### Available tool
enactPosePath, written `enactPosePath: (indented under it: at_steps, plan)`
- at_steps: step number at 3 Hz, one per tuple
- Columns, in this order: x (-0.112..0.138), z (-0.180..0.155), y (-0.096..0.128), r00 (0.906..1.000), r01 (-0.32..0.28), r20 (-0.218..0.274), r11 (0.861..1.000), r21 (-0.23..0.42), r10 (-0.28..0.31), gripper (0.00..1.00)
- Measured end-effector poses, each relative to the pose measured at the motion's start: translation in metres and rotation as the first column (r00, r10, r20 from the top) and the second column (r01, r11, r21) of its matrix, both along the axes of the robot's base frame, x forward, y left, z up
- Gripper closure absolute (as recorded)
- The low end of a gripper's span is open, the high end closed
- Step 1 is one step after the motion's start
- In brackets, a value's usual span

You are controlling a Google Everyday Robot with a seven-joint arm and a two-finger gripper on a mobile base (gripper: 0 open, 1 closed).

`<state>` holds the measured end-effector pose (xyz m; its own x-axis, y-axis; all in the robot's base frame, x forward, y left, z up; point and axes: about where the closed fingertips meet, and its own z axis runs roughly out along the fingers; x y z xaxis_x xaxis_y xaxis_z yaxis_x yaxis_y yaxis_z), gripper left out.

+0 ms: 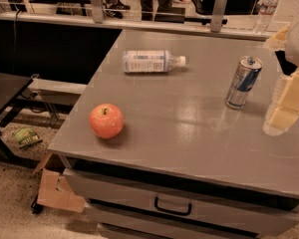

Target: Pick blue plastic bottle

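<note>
Currently, a grey table [189, 138] with drawers beneath is being viewed from above and in front. The blue plastic bottle [150, 61] is lying on its side toward the far left of the tabletop, with its white cap pointing right, and it is not being touched by anything. A red apple [106, 120] is sitting near the front left corner, well apart from the bottle. A slim blue-and-silver can [243, 82] is standing upright toward the right. The gripper [285, 111] is being held at the right edge of the view, just beyond the can and well above the tabletop, and it is partly cut off. It is spread fully open. The task is judged to be barely begun. The bottle is not yet being reached, and the approach across the table, the grasp and the lift are all being left to do.
</note>
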<state>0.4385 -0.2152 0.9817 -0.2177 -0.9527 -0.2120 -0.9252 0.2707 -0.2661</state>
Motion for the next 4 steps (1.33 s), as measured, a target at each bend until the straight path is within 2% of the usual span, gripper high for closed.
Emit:
enactPosePath:
  at_steps: [1, 2, 3, 4]
  plan:
    - [0.0, 0.0, 0.0, 1.0, 0.0, 0.0, 1.0, 0.0, 0.0, 0.0]
    - [0.009, 0.003, -0.001, 0.9995, 0.017, 0.027, 0.999, 0.032, -0.018, 0.0]
    - [0.042, 0.007, -0.003, 0.9963, 0.04, 0.073, 0.996, 0.074, -0.045, 0.0]
    - [0.105, 0.014, 0.0, 0.9881, 0.063, 0.13, 0.986, 0.156, -0.083, 0.0]
